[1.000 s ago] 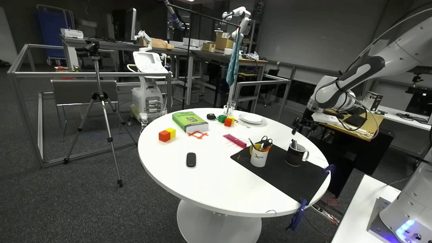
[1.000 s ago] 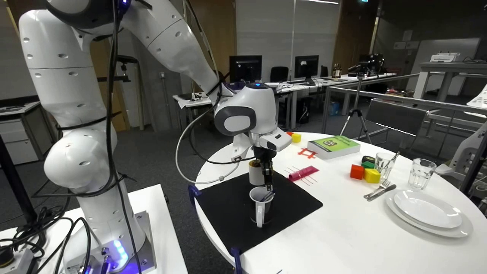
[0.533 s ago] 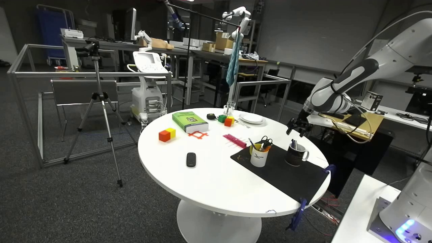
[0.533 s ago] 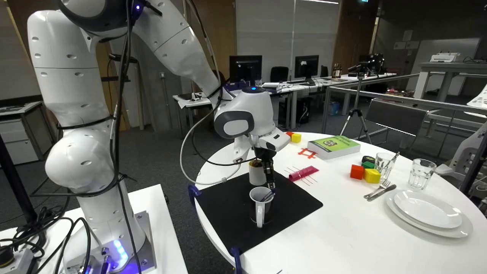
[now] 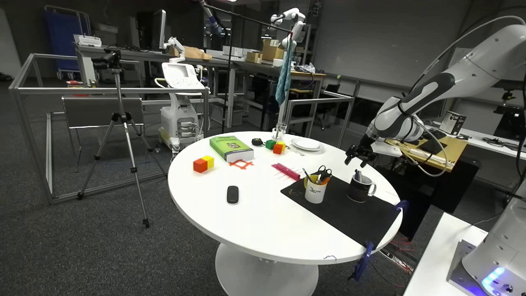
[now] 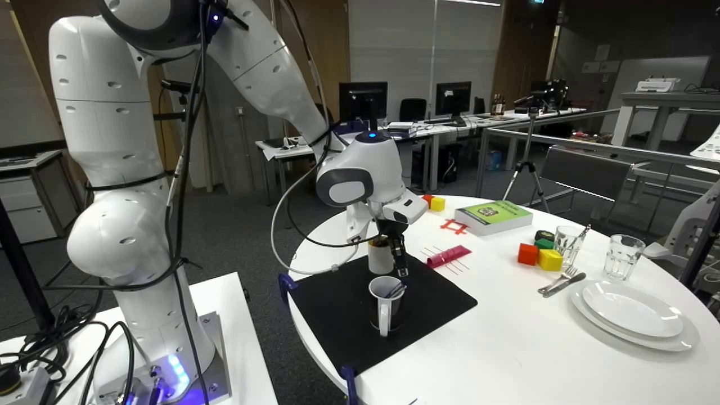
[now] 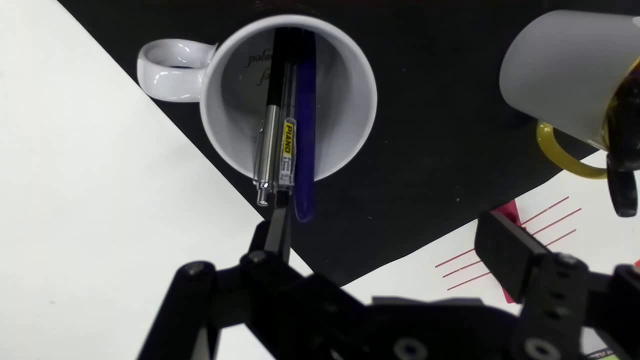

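My gripper (image 7: pixel 385 230) stands open over the table, its fingers wide apart with nothing between them. Closest to it is a mug (image 7: pixel 364 95), dark outside and white inside, upright on the black mat; it is also seen in both exterior views (image 5: pixel 356 192) (image 6: pixel 388 312). Several pens lean in the mug, among them a silver one (image 7: pixel 270 150) and a purple one (image 7: pixel 305 150). The left finger (image 7: pixel 279 235) overlaps the pen ends in the wrist view; contact cannot be told. Beside the mug stands a white cup (image 5: pixel 315 194) with a yellow handle, holding scissors and a pencil.
Blue clamps (image 5: pixel 361 263) fix the black mat (image 6: pixel 337 315) at the table edge. A magenta roll (image 6: pixel 448 256) lies past the mat. Farther off are a green book (image 6: pixel 494 216), coloured blocks (image 6: pixel 527 254), glasses (image 6: pixel 623 256), cutlery and stacked plates (image 6: pixel 633 309).
The gripper has moved a little leftward in one exterior picture and hardly at all in another, with the arm following. It stays open. The mug, cup and other objects have not moved.
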You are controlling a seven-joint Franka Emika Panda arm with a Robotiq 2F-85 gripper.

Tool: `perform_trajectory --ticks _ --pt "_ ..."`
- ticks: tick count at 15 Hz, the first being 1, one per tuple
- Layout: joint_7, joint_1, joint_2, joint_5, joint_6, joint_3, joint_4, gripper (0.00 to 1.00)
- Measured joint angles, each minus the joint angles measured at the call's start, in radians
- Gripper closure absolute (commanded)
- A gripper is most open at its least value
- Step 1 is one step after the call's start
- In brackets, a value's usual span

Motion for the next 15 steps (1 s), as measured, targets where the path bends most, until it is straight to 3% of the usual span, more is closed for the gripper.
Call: perform_trajectory --ticks 15 --pt "-0.068 0.0 0.076 0.034 0.031 0.027 0.023 0.0"
